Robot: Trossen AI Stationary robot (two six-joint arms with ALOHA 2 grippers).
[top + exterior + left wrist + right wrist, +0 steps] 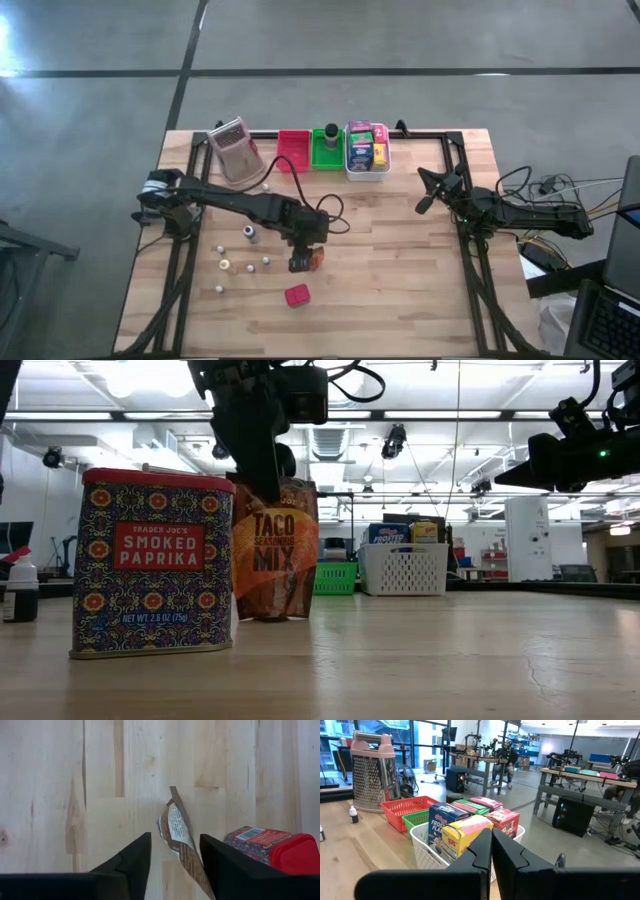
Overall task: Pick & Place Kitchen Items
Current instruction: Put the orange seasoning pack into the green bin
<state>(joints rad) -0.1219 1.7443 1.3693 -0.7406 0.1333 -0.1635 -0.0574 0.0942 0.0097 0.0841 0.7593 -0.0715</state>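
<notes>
An orange-brown taco seasoning packet stands upright on its lower edge at mid-table. My left gripper is open and hangs over it, pointing down, one finger on either side of the packet's top edge. A red-lidded paprika tin lies just beyond it, toward the near edge. Several tiny pale bottles stand to the left of the gripper. My right gripper is shut and waits above the table's right side, touching nothing. My left gripper comes from above with its fingers across the packet's thin top edge. The packet's bottom rests on the table. It passes close by one finger, but I cannot tell whether either finger touches it.
At the far edge stand a metal grater, a red tray, a green tray with a dark jar, and a white basket full of small boxes. Bare wood lies between the two arms and toward the near right corner.
</notes>
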